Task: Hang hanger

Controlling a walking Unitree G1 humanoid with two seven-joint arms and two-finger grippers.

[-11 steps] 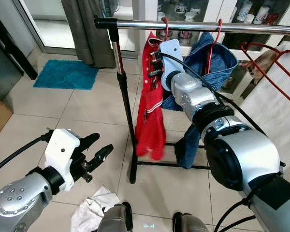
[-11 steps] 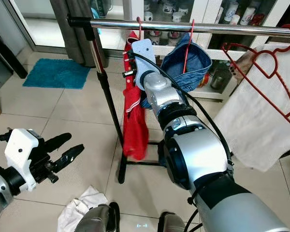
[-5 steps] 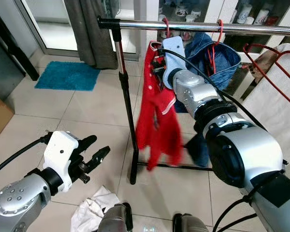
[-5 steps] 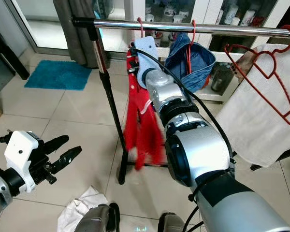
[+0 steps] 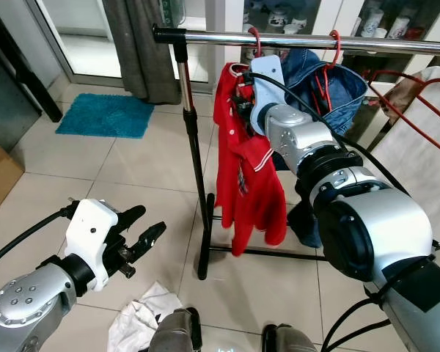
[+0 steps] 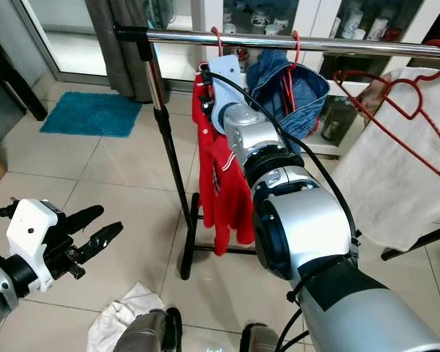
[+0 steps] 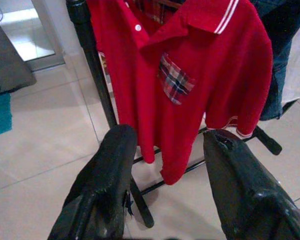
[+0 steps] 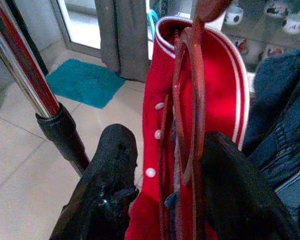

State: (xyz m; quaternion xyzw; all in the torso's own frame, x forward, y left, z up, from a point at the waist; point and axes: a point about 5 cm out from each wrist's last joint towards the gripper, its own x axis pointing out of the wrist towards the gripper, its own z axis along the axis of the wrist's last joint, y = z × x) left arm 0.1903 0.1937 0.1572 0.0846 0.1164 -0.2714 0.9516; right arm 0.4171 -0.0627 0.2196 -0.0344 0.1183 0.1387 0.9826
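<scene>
Red shirt (image 5: pixel 248 176) on its hanger (image 8: pixel 190 100) now hangs square from the rail (image 5: pixel 293 38), swing settled since half a second ago. Right gripper (image 8: pixel 162 165) spread around hanger neck, released. Left gripper (image 5: pixel 143 238) open, low beside rail post. Hanging looks done.

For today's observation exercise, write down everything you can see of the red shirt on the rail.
The red shirt is a polo of soft knit-looking cloth, with white stripes on collar and sleeve hems, white buttons down the placket and a plaid chest pocket. It hangs full length on a red hanger hooked over the chrome rail, near the black upright, beside a denim garment. Its hem ends above the rack's floor bar. The right gripper is at its collar, fingers open either side of the hanger wire.
</scene>
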